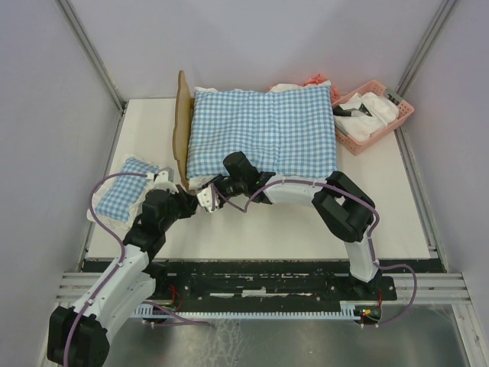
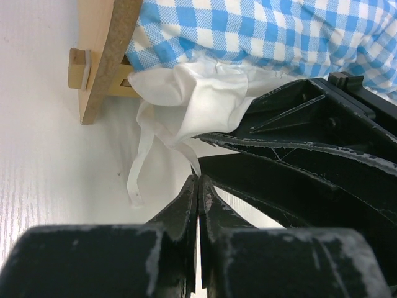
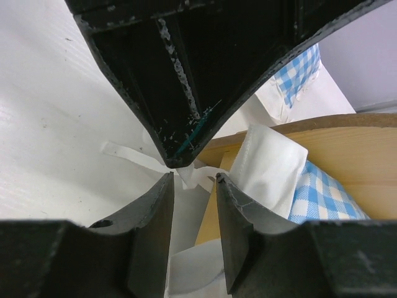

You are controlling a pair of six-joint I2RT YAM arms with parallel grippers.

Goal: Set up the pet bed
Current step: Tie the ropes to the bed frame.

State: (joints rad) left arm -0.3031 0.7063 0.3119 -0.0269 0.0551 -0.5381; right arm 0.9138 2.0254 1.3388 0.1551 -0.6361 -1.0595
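Observation:
The pet bed lies on the white table, its light-wood headboard at the left, and a blue-and-white checked cushion covers it. A white frill and thin white tie strips hang from the cushion's near left corner, beside the wooden frame. My left gripper is shut on the end of a white tie. Tip to tip with it, my right gripper is open, and a loop of the same tie lies between its fingertips. Both grippers meet at the bed's front left corner.
A small checked pillow lies on the table left of the headboard, close to the left arm. A pink plastic basket with white cloth in it stands at the back right. Grey walls close in the table on both sides.

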